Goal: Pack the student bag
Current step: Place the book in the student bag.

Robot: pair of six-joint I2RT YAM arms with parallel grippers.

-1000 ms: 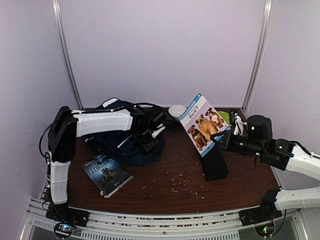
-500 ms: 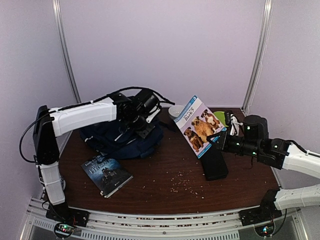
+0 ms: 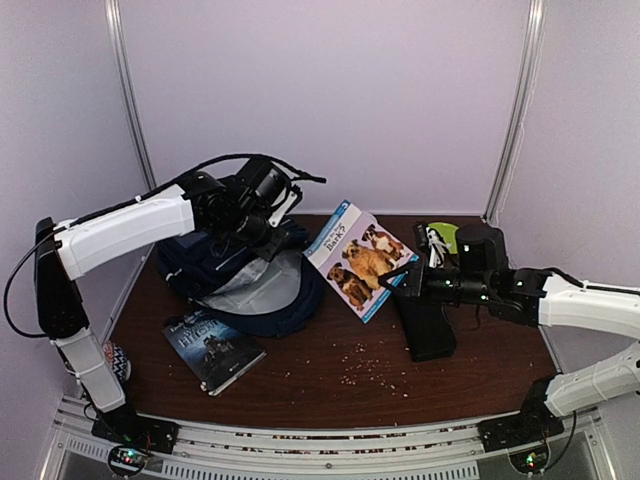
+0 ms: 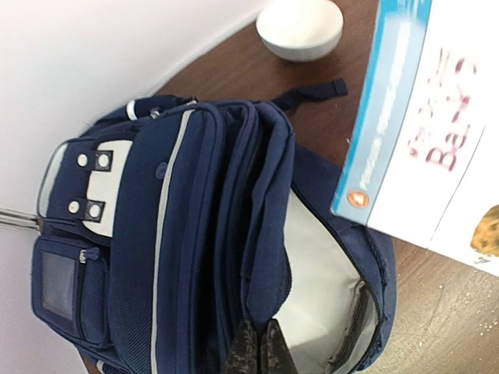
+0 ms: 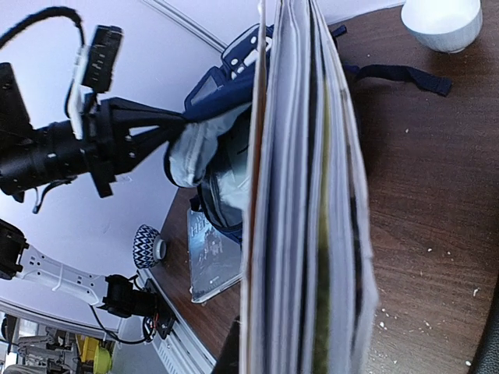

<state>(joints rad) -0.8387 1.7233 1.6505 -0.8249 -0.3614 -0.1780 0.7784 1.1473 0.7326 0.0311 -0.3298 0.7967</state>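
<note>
Since a second ago the left gripper [image 4: 260, 347] has risen. It is pinched on the top rim of the student bag [image 3: 195, 268] at the worktop's [image 3: 330, 350] left rear, pulling soft navy fabric open onto pale grey lining. The right gripper [image 3: 410, 278], clamping a glossy dog book [image 3: 358, 258], has swung left, near the bag's mouth.

student bag [image 3: 205, 272]: navy blue, white stripe trim, white buckle patch, pale grey lining
dog book [image 3: 360, 258]: white cover, light-blue spine band, brown and tan dogs, reddish title
second book [image 3: 212, 348]: dark grey-blue cover
bowl [image 4: 299, 28]: white
surface [image 3: 330, 350]: dark brown wood grain, pale specks
flat case [image 3: 430, 325]: black
</note>
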